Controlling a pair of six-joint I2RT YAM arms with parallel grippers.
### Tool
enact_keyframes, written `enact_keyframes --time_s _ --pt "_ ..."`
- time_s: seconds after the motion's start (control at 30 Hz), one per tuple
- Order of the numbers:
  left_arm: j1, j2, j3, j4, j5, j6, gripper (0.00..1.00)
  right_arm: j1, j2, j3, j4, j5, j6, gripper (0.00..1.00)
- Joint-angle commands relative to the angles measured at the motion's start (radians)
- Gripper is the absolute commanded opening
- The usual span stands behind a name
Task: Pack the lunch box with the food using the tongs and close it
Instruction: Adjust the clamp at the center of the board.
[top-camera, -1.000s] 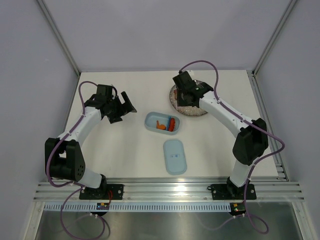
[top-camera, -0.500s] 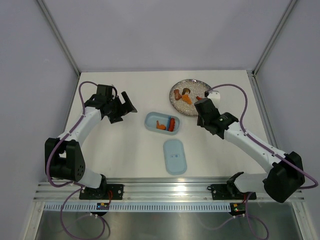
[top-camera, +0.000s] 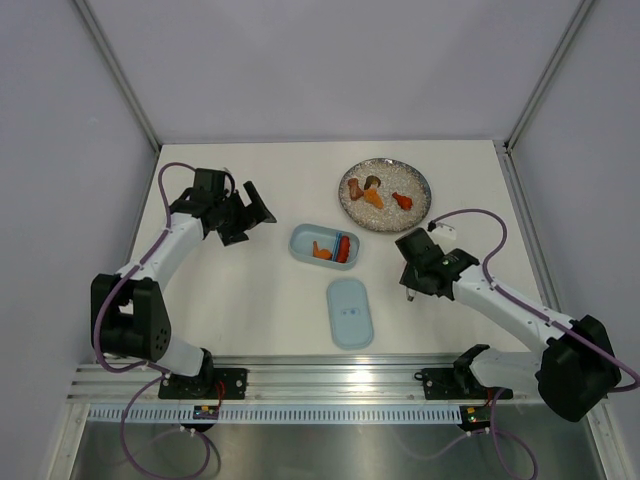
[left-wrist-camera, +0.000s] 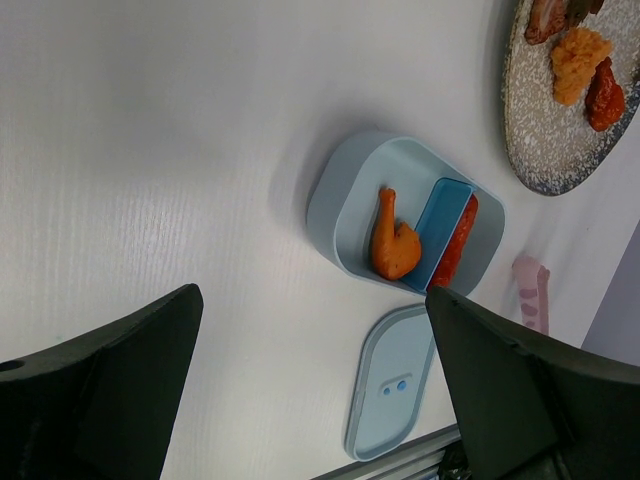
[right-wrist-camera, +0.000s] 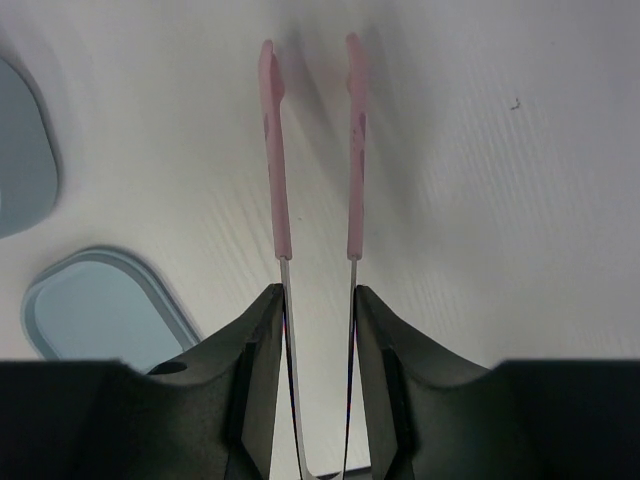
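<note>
The pale-blue lunch box (top-camera: 302, 240) stands open mid-table and holds an orange drumstick (left-wrist-camera: 393, 245) and a red sausage (left-wrist-camera: 455, 245) on either side of a blue divider. Its lid (top-camera: 350, 312) lies flat on the table just in front of it. More food (top-camera: 373, 196) sits on the speckled plate (top-camera: 395, 215) behind. My right gripper (top-camera: 420, 275) is shut on the tongs (right-wrist-camera: 280, 150), whose pink tips stand apart with nothing between them, pointing down at bare table right of the lid (right-wrist-camera: 95, 315). My left gripper (top-camera: 245, 215) hangs open left of the lunch box (left-wrist-camera: 335, 200).
The plate (left-wrist-camera: 550, 140) with several food pieces (left-wrist-camera: 580, 60) lies at the back right of the table. A metal rail runs along the near edge, with both arm bases on it. White walls close in the left, right and back sides.
My right arm has pulled back from the plate to the near right, carrying the empty tongs down beside the lid. The left arm has not moved.
</note>
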Motion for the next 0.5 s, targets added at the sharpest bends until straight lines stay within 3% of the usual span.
enact_keyframes --time_s 0.0,0.47 --pt "0.004 0.010 -0.010 0.037 0.028 -0.003 0.99 0.002 0.004 -0.020 -0.015 -0.054 0.100 0.40" --pt "0.004 0.028 -0.022 0.047 0.041 -0.001 0.99 0.003 0.191 -0.068 0.104 -0.071 0.063 0.43"
